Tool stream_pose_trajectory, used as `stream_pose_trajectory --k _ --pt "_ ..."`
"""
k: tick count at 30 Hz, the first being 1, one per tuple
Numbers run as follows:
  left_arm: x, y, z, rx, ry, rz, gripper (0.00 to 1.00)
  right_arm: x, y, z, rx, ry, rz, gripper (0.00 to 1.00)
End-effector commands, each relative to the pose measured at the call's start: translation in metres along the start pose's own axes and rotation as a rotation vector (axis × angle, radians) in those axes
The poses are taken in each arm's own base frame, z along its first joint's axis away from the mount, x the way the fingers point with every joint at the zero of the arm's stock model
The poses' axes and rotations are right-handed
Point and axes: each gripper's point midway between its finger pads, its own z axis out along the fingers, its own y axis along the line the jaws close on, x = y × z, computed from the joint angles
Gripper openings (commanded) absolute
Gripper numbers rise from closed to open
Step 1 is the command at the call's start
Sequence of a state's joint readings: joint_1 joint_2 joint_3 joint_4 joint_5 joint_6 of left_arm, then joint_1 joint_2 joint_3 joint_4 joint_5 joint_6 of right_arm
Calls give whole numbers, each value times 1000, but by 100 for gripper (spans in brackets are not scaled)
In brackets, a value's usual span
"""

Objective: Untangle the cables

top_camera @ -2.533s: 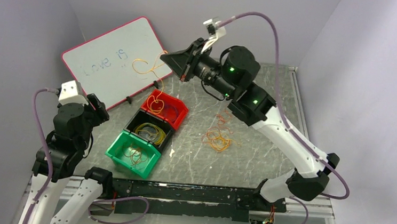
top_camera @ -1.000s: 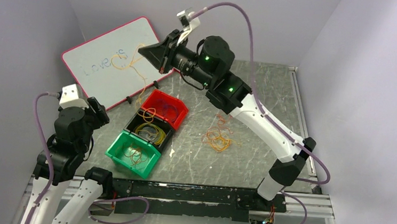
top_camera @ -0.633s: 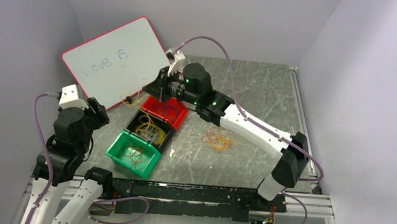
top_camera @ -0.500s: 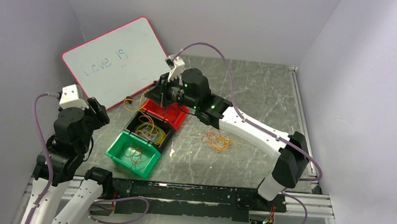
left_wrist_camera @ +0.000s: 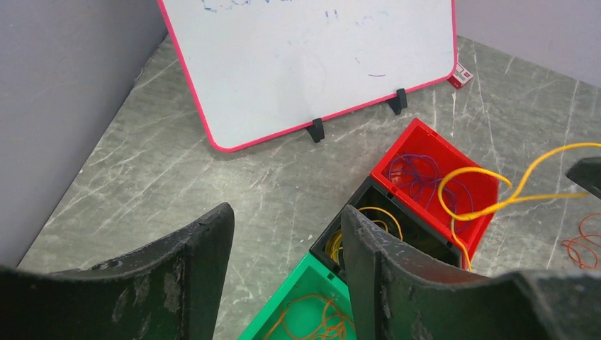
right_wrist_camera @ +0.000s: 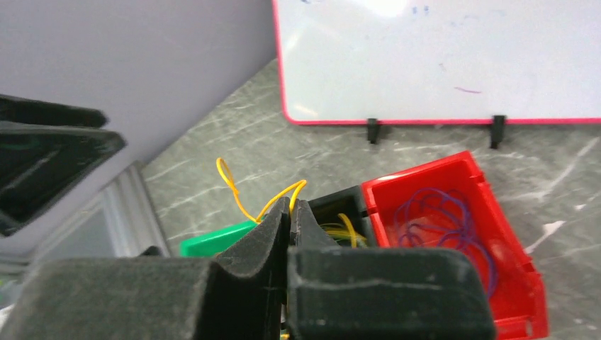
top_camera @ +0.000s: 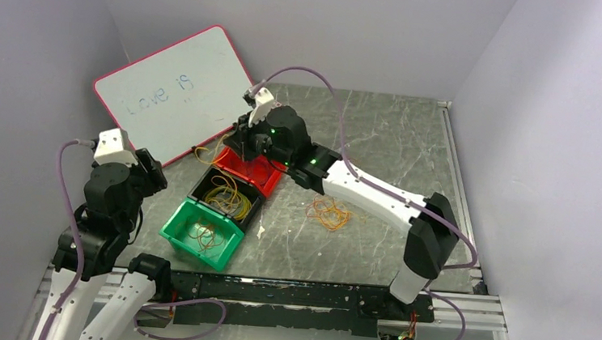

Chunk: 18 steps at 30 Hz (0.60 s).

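Note:
The tangle of orange and reddish cables (top_camera: 328, 213) lies on the table right of the bins, and its edge shows in the left wrist view (left_wrist_camera: 585, 244). My right gripper (top_camera: 241, 142) is high over the red bin (top_camera: 281, 172) and is shut on a yellow cable (top_camera: 206, 153). That cable loops out to the left towards the whiteboard's foot. In the right wrist view the jaws (right_wrist_camera: 290, 205) are closed, with the yellow cable (right_wrist_camera: 298, 185) coming out of their tips. The yellow cable also shows in the left wrist view (left_wrist_camera: 473, 170). My left gripper (left_wrist_camera: 283, 241) is open and empty, raised at the left (top_camera: 150, 170).
Three bins stand in a row: the red one holding purple loops (left_wrist_camera: 418, 173), a black one (top_camera: 199, 186) holding yellow loops, and a green one (top_camera: 175, 229) holding orange loops. A pink-framed whiteboard (top_camera: 174, 87) leans at the back left.
My right arm has swung down from in front of the whiteboard to the red and black bins, carrying the yellow cable. The left arm has stayed put.

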State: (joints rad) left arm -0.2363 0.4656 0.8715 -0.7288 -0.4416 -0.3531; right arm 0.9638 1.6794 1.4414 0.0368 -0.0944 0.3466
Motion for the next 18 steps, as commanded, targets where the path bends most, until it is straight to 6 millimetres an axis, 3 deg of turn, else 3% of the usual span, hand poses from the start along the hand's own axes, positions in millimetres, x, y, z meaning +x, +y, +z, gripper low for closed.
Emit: stream_pose_trajectory --k 1,5,9,18 --pt "-4 -4 2 24 -20 14 62 -5 -22 15 84 -21 -187 0" --pt "-3 -5 3 29 -18 17 61 3 -28 27 78 6 -277 0" --pt "-3 -5 3 29 -17 18 61 19 -22 35 3 45 -331 0" --pt "-1 -6 5 32 -9 24 61 90 -5 34 -219 215 -379 0"
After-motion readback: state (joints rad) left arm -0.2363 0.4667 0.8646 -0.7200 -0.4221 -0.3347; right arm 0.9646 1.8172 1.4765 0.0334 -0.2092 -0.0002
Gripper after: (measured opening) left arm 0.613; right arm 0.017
